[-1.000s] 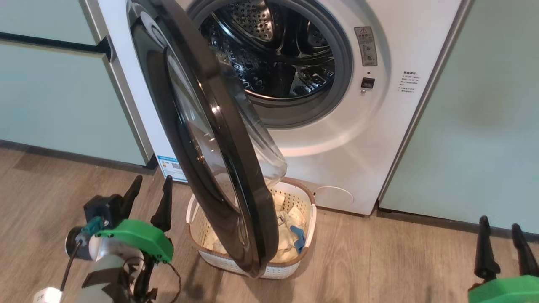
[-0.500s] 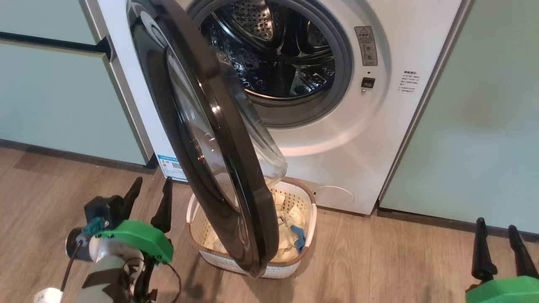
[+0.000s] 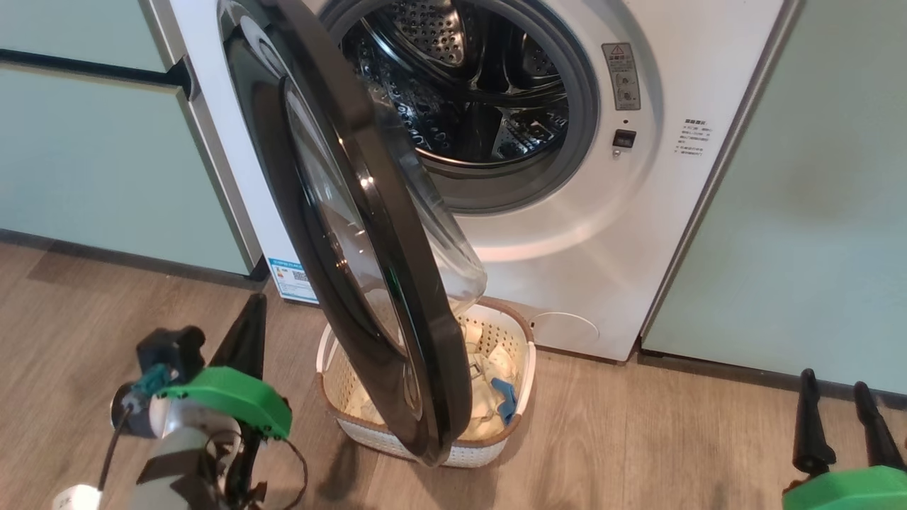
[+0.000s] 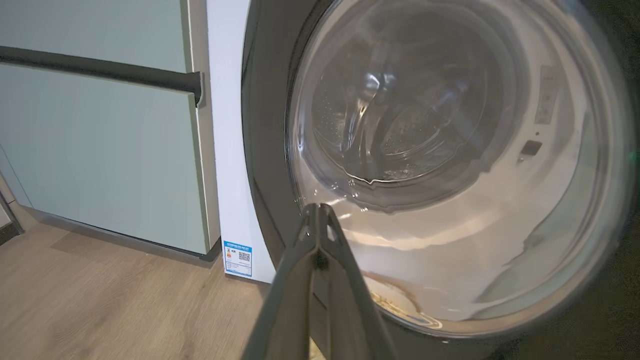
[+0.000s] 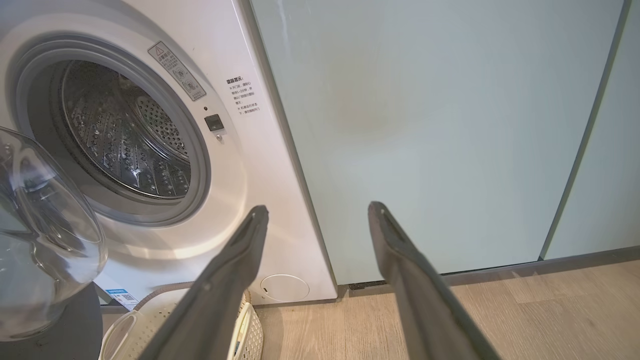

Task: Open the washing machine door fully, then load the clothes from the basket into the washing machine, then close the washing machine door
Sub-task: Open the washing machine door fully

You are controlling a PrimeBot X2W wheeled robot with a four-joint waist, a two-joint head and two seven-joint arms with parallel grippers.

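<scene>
The white washing machine [image 3: 609, 234] stands between pale-green cabinets, its steel drum [image 3: 468, 85] exposed. The washing machine door [image 3: 340, 212], black-rimmed with a bulging glass bowl, stands partly swung out to the left, over the basket [image 3: 425, 443]. Cream clothes [image 3: 489, 368] and a blue piece [image 3: 504, 397] lie in the basket. My left gripper [image 3: 249, 322] is shut and empty, low at the left of the door's outer face [image 4: 450, 165], apart from it. At the lower right my right gripper [image 3: 837, 386] stands open and empty, pointing at the cabinet [image 5: 425, 125].
Pale-green cabinets flank the machine on both sides [image 3: 85, 156] [image 3: 815, 212]. A dark handle bar [image 4: 100, 75] runs across the left cabinet. Wood floor [image 3: 638, 439] stretches in front. The swung door hangs over the basket's left half.
My left gripper's fingers have come together from open to shut. The head view has shifted slightly. The door and basket stand as before.
</scene>
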